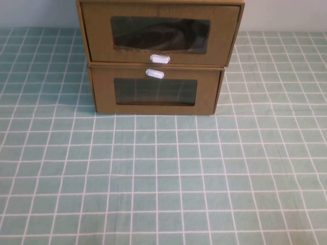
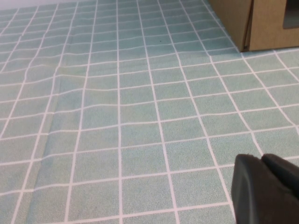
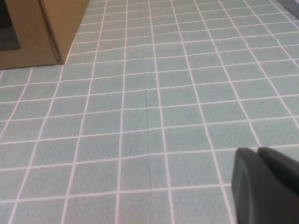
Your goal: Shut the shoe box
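The shoe box (image 1: 97,35) is the upper of two stacked brown cardboard boxes at the back of the table. It has a clear window (image 1: 161,34) with a small white pull tab (image 1: 159,58) just below it. Its front stands slightly forward of the box beneath. Neither gripper shows in the high view. My left gripper (image 2: 261,158) is shut and empty, low over the cloth, far short of the boxes. My right gripper (image 3: 257,150) is shut and empty, also low over the cloth and far from the boxes.
The lower matching box (image 1: 102,92) has its white tab (image 1: 155,73) above its window. Its corners show in the left wrist view (image 2: 233,23) and the right wrist view (image 3: 42,32). A green checked cloth (image 1: 163,178) covers the table.
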